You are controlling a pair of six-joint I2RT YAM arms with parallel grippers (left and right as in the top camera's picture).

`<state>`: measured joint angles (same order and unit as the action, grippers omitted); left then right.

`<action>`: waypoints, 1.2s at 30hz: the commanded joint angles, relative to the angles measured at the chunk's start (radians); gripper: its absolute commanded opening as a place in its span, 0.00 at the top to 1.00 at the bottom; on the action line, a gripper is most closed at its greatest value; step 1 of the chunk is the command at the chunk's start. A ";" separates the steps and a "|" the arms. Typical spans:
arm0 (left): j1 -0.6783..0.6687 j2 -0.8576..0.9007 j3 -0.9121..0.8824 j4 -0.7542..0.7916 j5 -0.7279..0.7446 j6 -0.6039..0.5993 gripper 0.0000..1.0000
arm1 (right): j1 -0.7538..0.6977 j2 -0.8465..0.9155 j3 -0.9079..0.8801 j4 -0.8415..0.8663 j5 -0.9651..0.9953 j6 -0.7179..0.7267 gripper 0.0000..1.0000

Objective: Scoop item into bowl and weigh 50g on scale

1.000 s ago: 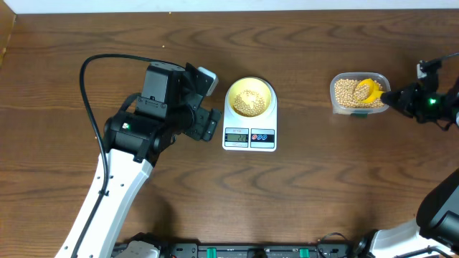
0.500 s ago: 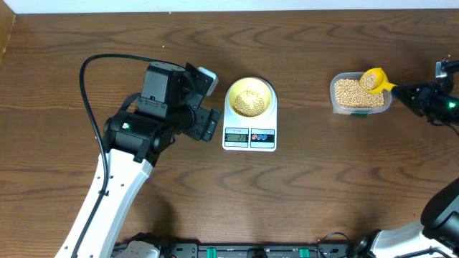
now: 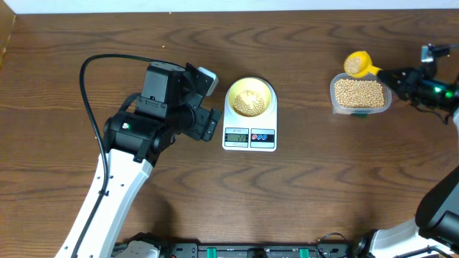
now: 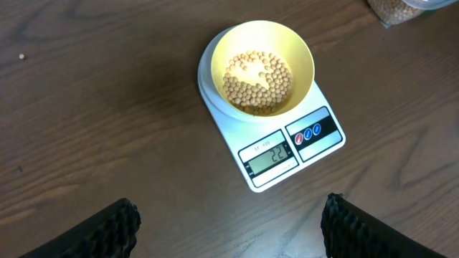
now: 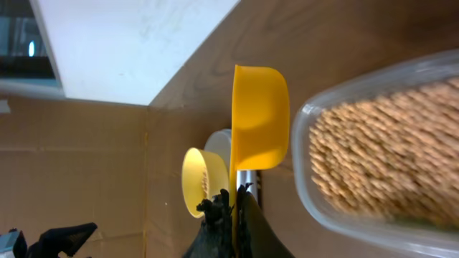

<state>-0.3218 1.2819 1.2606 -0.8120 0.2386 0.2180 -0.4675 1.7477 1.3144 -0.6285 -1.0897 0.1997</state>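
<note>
The right gripper (image 3: 389,75) is clenched on a yellow plastic scoop (image 3: 356,64) that carries small round tan beans (image 3: 352,63), at the upper right just above a clear plastic tub (image 3: 360,94) of them. More beans lie in the pale yellow-green round bowl (image 3: 249,97) on the white flat kitchen scale (image 3: 249,137) at the centre. The left gripper (image 3: 208,100) stands released beside it. Only the left wrist view shows the display reading 22.

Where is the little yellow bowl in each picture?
Overhead: bowl just above centre, on the scale.
Left wrist: upper middle, on the scale.
Right wrist: lower left, seen sideways, beyond the yellow scoop.
Shared landmark: the white scale beneath it.
</note>
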 commanded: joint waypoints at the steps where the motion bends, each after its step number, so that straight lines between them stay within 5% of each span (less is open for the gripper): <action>1: 0.004 0.003 0.000 -0.003 0.012 0.013 0.17 | 0.072 0.007 -0.002 0.036 -0.038 0.087 0.99; 11: 0.004 0.003 0.000 -0.003 0.012 0.013 0.17 | 0.270 0.007 -0.002 0.184 -0.027 0.231 0.99; 25: 0.004 0.003 0.000 -0.003 0.012 0.013 0.17 | 0.480 0.007 -0.002 0.247 0.044 0.160 0.99; 36: 0.004 0.003 0.000 -0.003 0.012 0.013 0.17 | 0.562 0.007 -0.002 0.246 0.047 -0.152 0.99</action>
<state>-0.3218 1.2819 1.2606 -0.8116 0.2386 0.2180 0.0742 1.7477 1.3132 -0.3840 -1.0351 0.1951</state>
